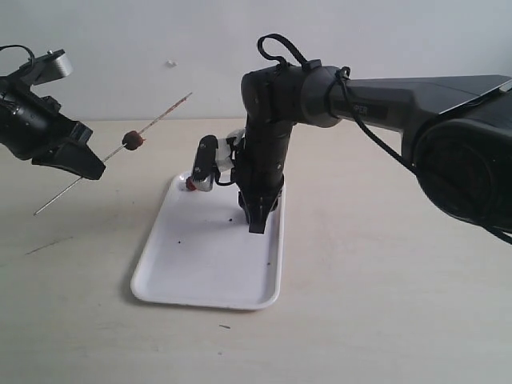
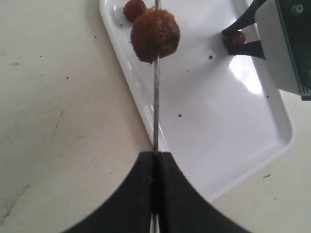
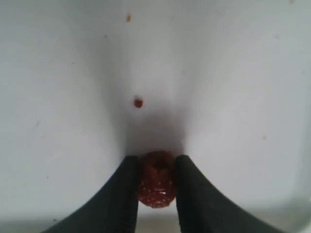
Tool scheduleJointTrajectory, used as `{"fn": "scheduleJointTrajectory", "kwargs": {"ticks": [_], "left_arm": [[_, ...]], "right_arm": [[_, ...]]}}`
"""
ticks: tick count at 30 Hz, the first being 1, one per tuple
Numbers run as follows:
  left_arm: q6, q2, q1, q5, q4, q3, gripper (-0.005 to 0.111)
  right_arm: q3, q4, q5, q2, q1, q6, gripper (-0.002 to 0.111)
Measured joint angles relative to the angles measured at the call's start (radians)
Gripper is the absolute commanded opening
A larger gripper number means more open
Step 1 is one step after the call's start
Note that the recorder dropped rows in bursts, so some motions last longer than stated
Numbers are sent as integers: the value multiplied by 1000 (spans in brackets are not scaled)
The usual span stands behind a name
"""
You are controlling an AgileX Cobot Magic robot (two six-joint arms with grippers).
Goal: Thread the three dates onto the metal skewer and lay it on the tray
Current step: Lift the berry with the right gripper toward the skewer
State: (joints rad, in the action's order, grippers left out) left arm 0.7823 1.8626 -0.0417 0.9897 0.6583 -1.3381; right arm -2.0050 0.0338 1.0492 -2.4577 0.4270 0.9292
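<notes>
Left gripper [image 2: 155, 155] clamps skewer [image 2: 156, 107], first date [image 2: 155, 35] threaded — right gripper [image 3: 156, 161] pinches second date [image 3: 156, 189] on tray [image 3: 233, 97]; third date [image 2: 134, 8] loose at tray corner.

Ext. view: we can't see the date [image 3: 155, 187] btw right gripper [image 1: 256, 226] fingers. Left wrist view crops skewer [image 2: 156, 107] tip.

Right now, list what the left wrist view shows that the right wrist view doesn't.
Only left wrist: the left gripper clamping the metal skewer, its threaded date, and a loose date in the tray corner. Only right wrist: the right gripper fingers touching both sides of the gripped date, close up. Both: the tray, that date and that gripper.
</notes>
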Motion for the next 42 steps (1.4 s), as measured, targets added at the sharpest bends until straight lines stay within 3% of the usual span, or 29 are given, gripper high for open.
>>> {"fn": "scheduleJointTrajectory", "kwargs": {"ticks": [18, 25, 37, 42], "left_arm": [[0, 0, 0, 14, 22, 2, 0], [-2, 0, 0, 57, 53, 2, 0], [11, 0, 0, 83, 116, 25, 0], [40, 0, 0, 92, 150, 44, 0]], "right_arm": [[-4, 28, -6, 36, 0, -418, 24], [-4, 65, -109, 140, -9, -630, 30], [-4, 96, -212, 170, -102, -1050, 30], [-4, 199, -285, 173, -106, -1107, 30]]}}
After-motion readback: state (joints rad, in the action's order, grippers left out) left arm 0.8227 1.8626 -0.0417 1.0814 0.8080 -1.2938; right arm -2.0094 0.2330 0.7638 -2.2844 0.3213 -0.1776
